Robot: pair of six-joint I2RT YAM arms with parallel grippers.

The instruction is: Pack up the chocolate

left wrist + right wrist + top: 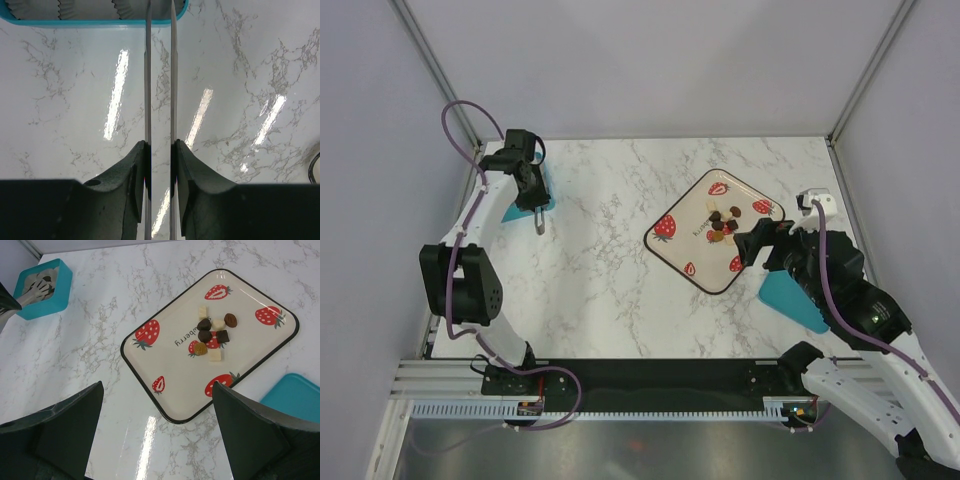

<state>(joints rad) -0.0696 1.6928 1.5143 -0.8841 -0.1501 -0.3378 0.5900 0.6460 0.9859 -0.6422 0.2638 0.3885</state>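
Observation:
Several chocolate pieces (pixel 205 336), dark brown, mid brown and pale beige, lie clustered on a cream tray (pixel 175 390) with a black rim and strawberry prints; the cluster shows in the top view (pixel 720 223) too. My right gripper (pixel 157 390) is open and empty, hovering above the tray's right side. My left gripper (pixel 160 145) is shut on thin metal tongs (pixel 148 75), whose two arms point at a teal box (pixel 95 22) lined with paper cups. In the top view the left gripper (pixel 532 205) is at the far left, over that box (pixel 512 213).
A teal lid (pixel 790 297) lies on the marble table right of the tray, under my right arm; it also shows in the right wrist view (pixel 295 397). The teal box shows far left in the right wrist view (pixel 42 282). Grey walls enclose the table.

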